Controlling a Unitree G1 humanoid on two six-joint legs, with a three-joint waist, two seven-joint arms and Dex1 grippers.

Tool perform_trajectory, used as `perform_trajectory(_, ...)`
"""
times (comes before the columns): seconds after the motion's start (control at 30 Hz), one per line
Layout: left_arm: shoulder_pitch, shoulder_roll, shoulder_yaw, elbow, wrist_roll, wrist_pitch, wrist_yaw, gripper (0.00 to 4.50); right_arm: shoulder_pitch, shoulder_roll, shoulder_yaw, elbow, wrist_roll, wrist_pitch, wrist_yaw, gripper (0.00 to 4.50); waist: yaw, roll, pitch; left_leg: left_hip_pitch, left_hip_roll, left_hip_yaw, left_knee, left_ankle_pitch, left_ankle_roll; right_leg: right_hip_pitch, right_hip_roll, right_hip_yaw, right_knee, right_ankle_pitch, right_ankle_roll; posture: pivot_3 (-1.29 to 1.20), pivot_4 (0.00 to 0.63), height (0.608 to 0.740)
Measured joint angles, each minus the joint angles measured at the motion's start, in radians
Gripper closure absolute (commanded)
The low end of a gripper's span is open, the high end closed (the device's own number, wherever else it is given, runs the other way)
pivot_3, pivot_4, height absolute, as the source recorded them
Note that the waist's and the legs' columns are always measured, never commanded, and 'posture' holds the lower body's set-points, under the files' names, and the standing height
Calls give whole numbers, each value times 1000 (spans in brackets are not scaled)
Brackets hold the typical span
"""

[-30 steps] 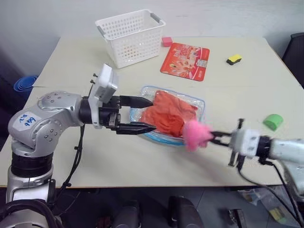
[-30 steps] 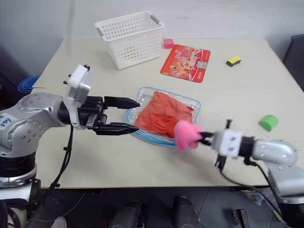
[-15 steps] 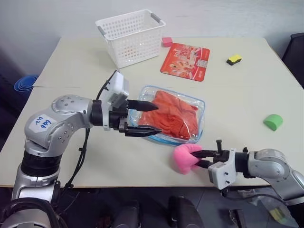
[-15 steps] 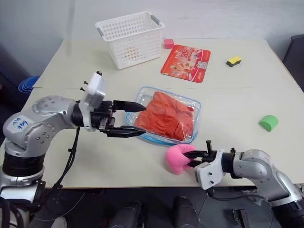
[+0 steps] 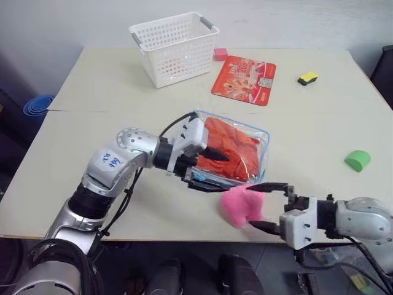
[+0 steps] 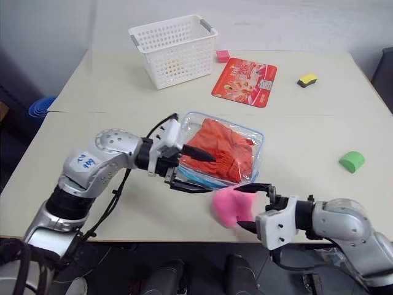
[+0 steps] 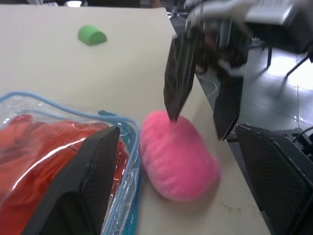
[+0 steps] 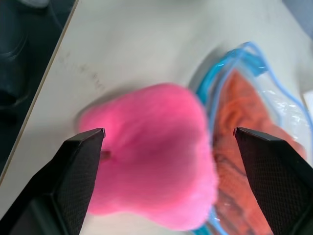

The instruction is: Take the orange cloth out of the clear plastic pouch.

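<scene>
Since a second ago the left gripper (image 5: 212, 169) has come down and in above the clear plastic pouch (image 5: 261, 136) — jaws spread, one finger over the orange cloth (image 5: 236, 147) that lies inside, the other along the pouch's near edge. Meanwhile the right gripper (image 5: 265, 206) has let go of the pink plush toy (image 5: 241, 206), its jaws now wide on either side of it. Pouch and toy lie just beside each other near the desk (image 5: 110, 92) front edge — a white basket (image 5: 175, 40), red packet (image 5: 244, 79) and green block (image 5: 358, 160) lie well apart.
</scene>
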Motion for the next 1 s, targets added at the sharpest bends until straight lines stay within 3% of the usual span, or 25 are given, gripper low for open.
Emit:
perform_trajectory(0.1, -7, -23, -60, 54, 69, -43, -18, 519, -2, -59, -150, -49, 147, 143, 34, 40, 1, 0, 0, 0, 0, 0, 0, 0, 1, 0, 0, 0, 0, 0, 0, 0, 150, 740)
perform_trajectory(0.17, -6, -38, -80, 78, 95, -55, -31, 519, -20, -105, -224, 3, 161, 160, 72, 40, 1, -1, 0, 0, 0, 0, 0, -1, 1, 0, 0, 0, 0, 0, 0, 0, 150, 740)
perform_trajectory(0.27, -6, -64, -95, 77, 110, -54, -50, 519, -84, -121, -199, 203, 42, 26, 93, 40, 0, -1, 0, 0, 0, 3, 0, -1, 3, 0, 0, 2, 0, 0, 0, 0, 150, 740)
perform_trajectory(0.4, -3, -110, -128, 82, 135, -47, -50, 519, -213, -111, -41, 446, -125, -179, 89, 40, -2, -1, 0, 0, 0, 4, 0, -1, 3, -1, 0, 3, 0, 0, 0, 0, 150, 740)
perform_trajectory(0.5, 7, -128, -167, 89, 157, -27, -51, 1111, -337, -40, 78, 588, -221, -297, 58, 0, -10, -1, 0, 1, 1, 5, 0, -1, 3, -2, 1, 3, 0, 0, 0, 0, 150, 740)
perform_trajectory(0.73, 33, -131, -191, 105, 208, 2, -15, 3272, -469, 44, 207, 739, -325, -434, -10, 0, -10, -1, 0, 0, 1, 5, 1, -1, 2, -2, 1, 4, 2, 0, 0, 0, 150, 740)
perform_trajectory(0.87, 43, -129, -184, 90, 209, 35, 2, 4391, -473, 49, 230, 745, -312, -474, -11, 912, -4, -1, 0, 0, 1, 4, 1, -1, 3, -2, 1, 4, 1, 0, 0, 0, 150, 740)
perform_trajectory(1.0, 55, -131, -168, 74, 208, 50, 17, 4500, -472, 49, 248, 741, -289, -489, -4, 2254, -3, -1, 0, 0, 1, 4, 1, -1, 2, -2, 1, 4, 1, 0, 0, 0, 150, 740)
